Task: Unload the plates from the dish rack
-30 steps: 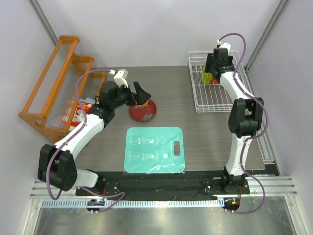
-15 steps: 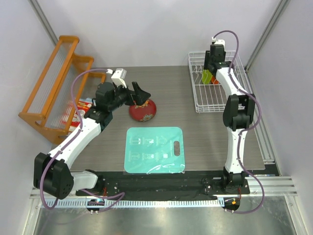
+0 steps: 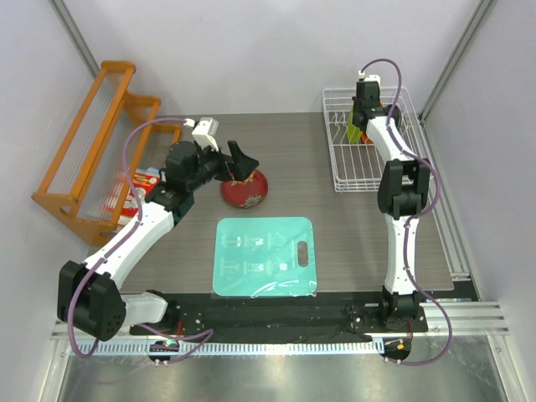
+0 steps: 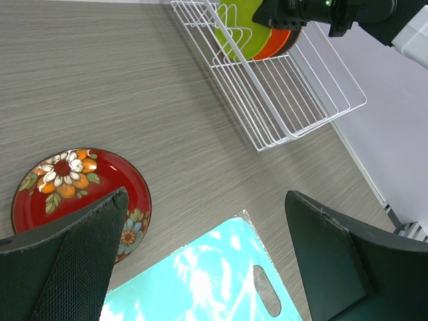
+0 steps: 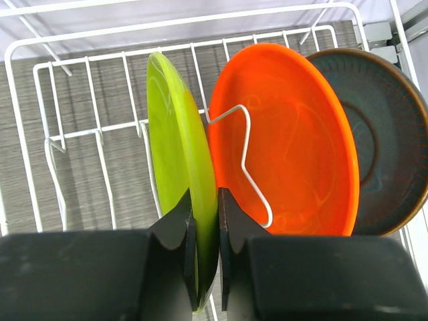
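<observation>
The white wire dish rack (image 3: 362,188) stands at the far right of the table. In it three plates stand on edge: lime green (image 5: 175,127), orange (image 5: 294,147) and dark blue-teal (image 5: 391,144). My right gripper (image 5: 205,200) is shut on the rim of the lime green plate (image 3: 355,132), one finger on each face. The dark red floral plate (image 3: 244,191) lies flat on the table, left of centre. My left gripper (image 3: 237,163) hovers well above it, open and holding nothing; the red plate (image 4: 73,190) shows beside its left finger.
A teal rectangular mat (image 3: 265,256) lies in front of the red plate, near the table's front edge. An orange wooden slanted rack (image 3: 92,151) stands along the left side, with a red and white item beside its foot. The walls close in behind the dish rack.
My right gripper has gone further into the dish rack and shut on the lime green plate's rim. The left gripper has barely moved, still open.
</observation>
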Motion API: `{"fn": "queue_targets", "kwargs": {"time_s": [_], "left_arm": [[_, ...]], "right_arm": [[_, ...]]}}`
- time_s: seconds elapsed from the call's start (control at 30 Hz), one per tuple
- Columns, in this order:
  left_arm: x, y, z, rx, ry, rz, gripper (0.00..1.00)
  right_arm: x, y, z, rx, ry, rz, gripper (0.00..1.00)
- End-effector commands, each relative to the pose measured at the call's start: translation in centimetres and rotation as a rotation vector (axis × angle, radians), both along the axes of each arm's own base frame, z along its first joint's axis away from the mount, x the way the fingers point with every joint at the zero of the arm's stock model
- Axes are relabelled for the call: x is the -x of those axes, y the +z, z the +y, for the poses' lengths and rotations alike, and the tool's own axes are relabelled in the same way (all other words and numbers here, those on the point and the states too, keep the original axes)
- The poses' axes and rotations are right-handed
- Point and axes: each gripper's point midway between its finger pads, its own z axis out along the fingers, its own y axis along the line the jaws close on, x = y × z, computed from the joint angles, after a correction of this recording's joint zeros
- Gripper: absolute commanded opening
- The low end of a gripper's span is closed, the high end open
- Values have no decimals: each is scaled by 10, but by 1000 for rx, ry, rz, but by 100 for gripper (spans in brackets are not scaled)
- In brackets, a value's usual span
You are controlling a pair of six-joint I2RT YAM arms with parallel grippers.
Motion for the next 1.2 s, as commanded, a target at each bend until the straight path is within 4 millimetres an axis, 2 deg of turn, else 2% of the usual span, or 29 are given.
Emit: {"fn": "queue_targets", "kwargs": {"time_s": [0.0,0.03,0.07,0.13,0.17,0.27,0.3,0.4,0.47,0.53,0.57,0.6,0.63,0.67,0.7,0.73,0.77,0.8,0.83,0.87,0.9,0.97,1.03,1.07,1.1,1.17], "left_arm": [[-6,6,0,-7,21,-32,100],[-8,5,0,-9,28,-30,99],[-11,1,0,-16,38,-16,99],[-16,-4,0,-28,50,-1,100],[-20,-6,-2,-33,52,5,99],[-28,-9,-8,-35,43,14,99],[-31,-5,-12,-25,38,5,99],[-43,3,-25,17,13,-18,100],[-48,6,-37,50,-25,-15,99],[-59,10,-48,76,-49,-16,100],[-62,21,-55,118,-74,-41,99],[-64,21,-62,139,-95,-38,99],[-71,22,-69,156,-115,-37,99],[-70,26,-77,190,-154,-36,99],[-73,27,-81,208,-169,-36,100],[-78,21,-88,221,-186,-26,99],[-81,30,-92,261,-204,-59,99],[-79,32,-98,303,-236,-38,100],[-80,36,-104,333,-262,-37,99],[-86,33,-111,363,-286,-52,99],[-83,31,-119,404,-326,-12,99],[-90,28,-133,452,-365,-19,99],[-89,29,-144,511,-403,13,99],[-94,23,-149,531,-416,13,99],[-94,22,-154,546,-424,20,99],[-96,17,-159,575,-433,31,99]], "right_arm": [[1,65,-10,35,-63,-121,1],[3,71,-9,64,-56,-122,1],[7,90,-14,89,-93,-158,1],[12,104,-14,106,-111,-183,1],[18,126,-18,111,-133,-223,1],[27,148,-17,106,-148,-270,1],[34,162,-18,101,-153,-293,1],[51,183,-17,89,-162,-322,1],[60,189,-15,71,-152,-331,1],[72,190,-6,9,-117,-324,1],[77,187,-2,-20,-105,-306,1],[83,173,5,-63,-87,-277,1],[92,185,19,-128,-27,-296,1],[97,183,25,-165,-1,-290,1],[105,168,33,-200,30,-253,1],[110,168,42,-256,53,-253,1],[119,178,58,-319,128,-264,1],[127,163,66,-357,149,-231,1],[132,161,74,-409,170,-229,1],[140,175,90,-472,248,-258,1],[148,159,96,-507,262,-227,1],[154,166,108,-582,304,-259,1],[168,163,121,-649,356,-248,1],[169,167,124,-681,363,-263,1],[178,163,131,-714,395,-247,1],[182,167,137,-762,415,-262,1]]}}
